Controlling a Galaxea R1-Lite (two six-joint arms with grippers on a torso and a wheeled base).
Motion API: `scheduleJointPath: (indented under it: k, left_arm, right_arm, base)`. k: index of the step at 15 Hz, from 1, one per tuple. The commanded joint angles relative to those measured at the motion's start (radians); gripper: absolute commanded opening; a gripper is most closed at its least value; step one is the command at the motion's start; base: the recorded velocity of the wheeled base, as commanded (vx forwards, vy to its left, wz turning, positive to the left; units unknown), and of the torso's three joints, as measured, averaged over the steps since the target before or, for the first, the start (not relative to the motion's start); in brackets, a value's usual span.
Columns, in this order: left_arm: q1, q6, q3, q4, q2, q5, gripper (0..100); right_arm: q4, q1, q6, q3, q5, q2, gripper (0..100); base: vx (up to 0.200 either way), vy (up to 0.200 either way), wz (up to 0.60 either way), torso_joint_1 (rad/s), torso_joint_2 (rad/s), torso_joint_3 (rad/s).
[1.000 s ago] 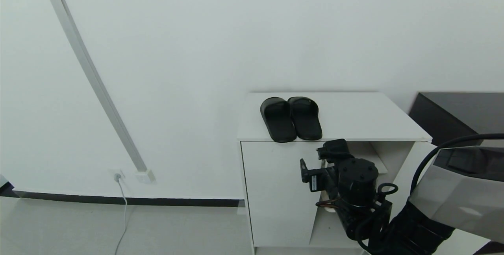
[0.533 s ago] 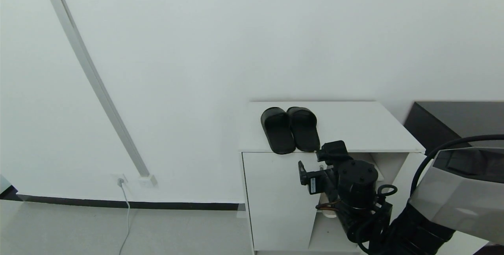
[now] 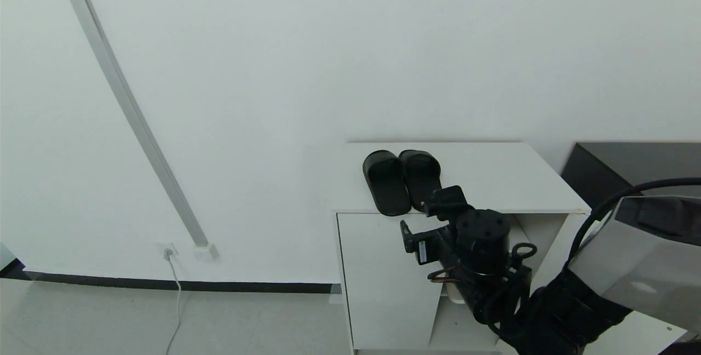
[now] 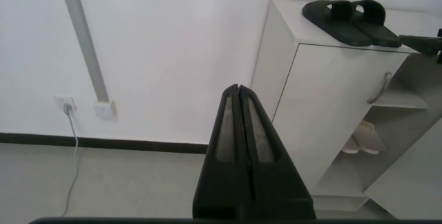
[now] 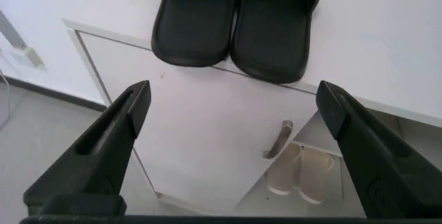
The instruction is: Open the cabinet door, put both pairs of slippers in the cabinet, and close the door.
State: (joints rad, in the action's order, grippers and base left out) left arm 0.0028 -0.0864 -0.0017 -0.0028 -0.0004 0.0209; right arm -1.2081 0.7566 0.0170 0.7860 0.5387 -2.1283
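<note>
Over the past second the robot's right gripper [image 3: 444, 201] has swung to the left. It has stayed near the front edge of the white wooden cabinet's top. Seen from the head camera, it now overlaps the heel end of the pair of black rubber slide slippers [image 3: 402, 179], having earlier hung just below and to their right.
</note>
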Motion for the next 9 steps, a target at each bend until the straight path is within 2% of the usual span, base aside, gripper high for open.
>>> scheduleJointPath:
  k: [1, 4, 6, 9]
  left_arm:
    - [0.0, 0.0, 0.0, 0.0, 0.0, -0.001, 0]
    - [0.0, 0.0, 0.0, 0.0, 0.0, -0.002, 0]
    - [0.0, 0.002, 0.0, 0.0, 0.0, -0.004, 0]
    - [0.0, 0.002, 0.0, 0.0, 0.0, -0.004, 0]
  right_arm:
    - [0.094, -0.011, -0.022, 0.09, -0.002, 0.048, 100]
    - [0.305, -0.006, -0.126, 0.168, -0.002, 0.11, 100]
    - [0.371, 0.009, -0.152, 0.176, -0.002, 0.128, 100]
    - [0.371, 0.017, -0.154, 0.173, -0.002, 0.128, 100]
  base:
    - [0.0, 0.0, 0.0, 0.0, 0.0, 0.0]
    - [0.0, 0.0, 0.0, 0.0, 0.0, 0.0]
    - [0.0, 0.0, 0.0, 0.0, 0.0, 0.0]
    - [0.2, 0.0, 0.0, 0.001, 0.0, -0.001]
